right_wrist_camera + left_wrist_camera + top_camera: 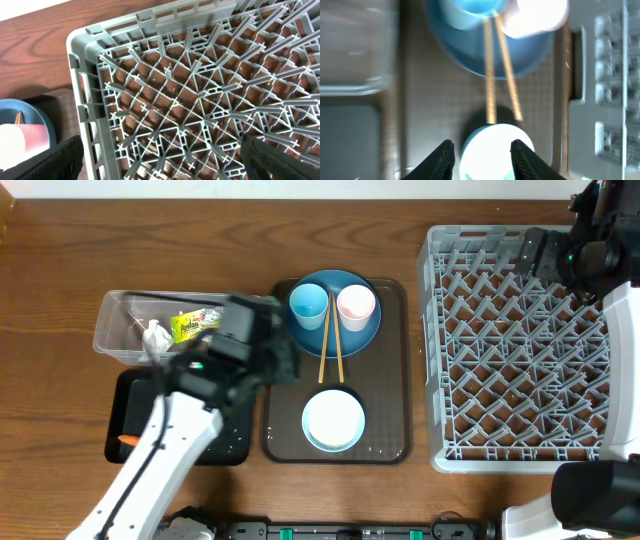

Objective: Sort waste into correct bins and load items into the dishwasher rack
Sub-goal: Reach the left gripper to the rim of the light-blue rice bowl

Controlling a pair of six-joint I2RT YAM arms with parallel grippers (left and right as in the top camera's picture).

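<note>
The blue plate (358,335) lies on the brown serving tray (392,380) and bears the light-blue cup (308,304), the pink cup (356,305) and the chopsticks (330,350). The white bowl (333,420) stands in front of them. My left gripper (283,362) is open and empty above the tray's left side. In the left wrist view the bowl (490,145) shows between the open fingers (482,150). The clear tub (112,330) holds the tissue (153,336) and the wrapper (190,326). The carrot (128,441) lies in the black tray (125,395). My right gripper (160,150) is open over the grey rack's (520,350) far side. I cannot make out any rice.
The rack (165,95) fills the right wrist view and holds nothing. The left arm reaches from the front left across the black tray. The wooden table runs bare along the far edge and between tray and rack.
</note>
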